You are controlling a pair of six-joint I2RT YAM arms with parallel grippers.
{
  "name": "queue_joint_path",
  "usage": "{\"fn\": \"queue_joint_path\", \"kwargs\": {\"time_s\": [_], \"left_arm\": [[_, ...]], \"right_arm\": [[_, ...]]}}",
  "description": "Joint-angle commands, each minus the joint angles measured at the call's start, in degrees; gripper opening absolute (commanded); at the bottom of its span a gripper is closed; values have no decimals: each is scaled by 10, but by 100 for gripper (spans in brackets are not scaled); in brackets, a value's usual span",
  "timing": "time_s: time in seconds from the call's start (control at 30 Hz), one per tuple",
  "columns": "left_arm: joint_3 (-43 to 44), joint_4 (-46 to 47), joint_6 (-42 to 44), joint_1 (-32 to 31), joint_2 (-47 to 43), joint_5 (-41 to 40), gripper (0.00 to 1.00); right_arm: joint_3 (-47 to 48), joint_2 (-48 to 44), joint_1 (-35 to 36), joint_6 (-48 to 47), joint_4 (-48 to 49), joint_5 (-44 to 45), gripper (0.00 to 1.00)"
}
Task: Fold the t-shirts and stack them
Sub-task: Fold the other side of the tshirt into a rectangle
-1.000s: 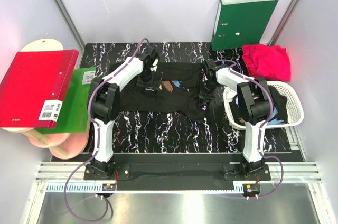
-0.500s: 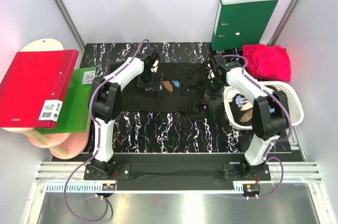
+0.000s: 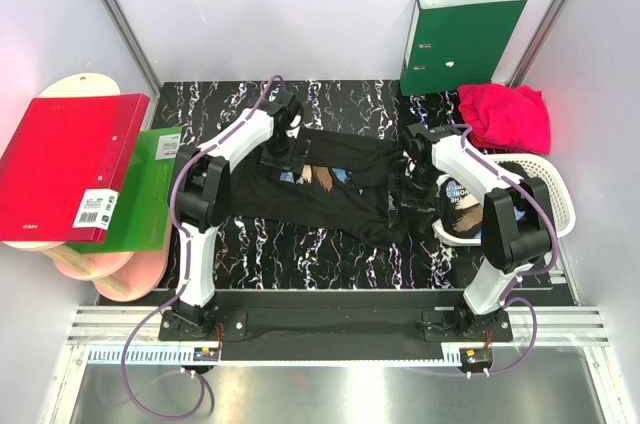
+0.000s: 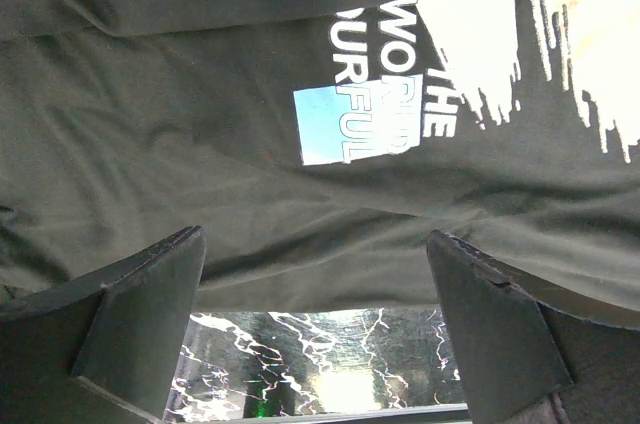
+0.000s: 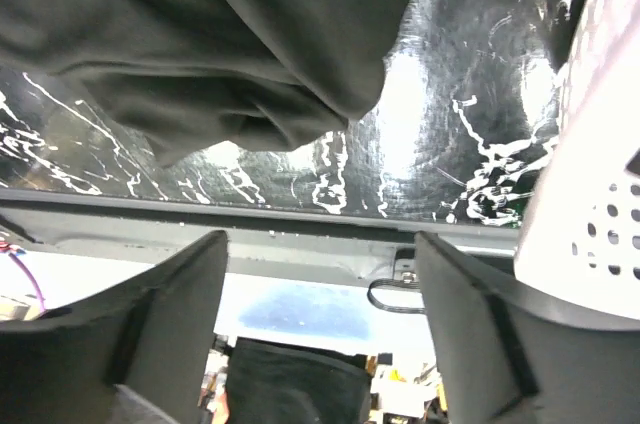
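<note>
Progress: black tee [image 3: 330, 194] partly folded on counter [image 3: 300, 249], no stack yet (more in basket [image 3: 568, 209]). Spread and empty: left fingers [image 4: 140, 314], right fingers [image 5: 170, 314].

The left arm [image 3: 235, 142] and right arm [image 3: 470, 159] have white shells, black joints, purple cables, dark-grey jaws.
</note>
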Motion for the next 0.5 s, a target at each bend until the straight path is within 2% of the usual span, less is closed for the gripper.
{"fn": "queue_joint_path", "kwargs": {"time_s": [0.0, 0.17, 0.23, 0.27, 0.3, 0.33, 0.37, 0.47], "left_arm": [[8, 2, 3, -4, -7, 6, 99], [15, 2, -1, -5, -10, -3, 99], [26, 4, -5, -5, -15, -4, 99], [32, 4, -6, -5, -16, -3, 97], [37, 9, -2, -5, -23, 8, 88], [47, 12, 0, -5, -26, 13, 63], [52, 14, 0, -5, -29, 11, 1], [66, 16, -6, -5, -41, -7, 0]], "right_arm": [[18, -23, 1, -14, -22, 28, 85], [62, -51, 0, -29, 6, 58, 85], [75, -53, 0, -39, 56, 65, 80], [87, -51, 0, -41, 76, 65, 59], [94, -40, -1, -36, 110, 67, 32], [103, -29, 0, -32, 123, 76, 9], [125, -16, -1, -31, 133, 85, 0], [179, 58, -11, -21, 171, 97, 0]]}}
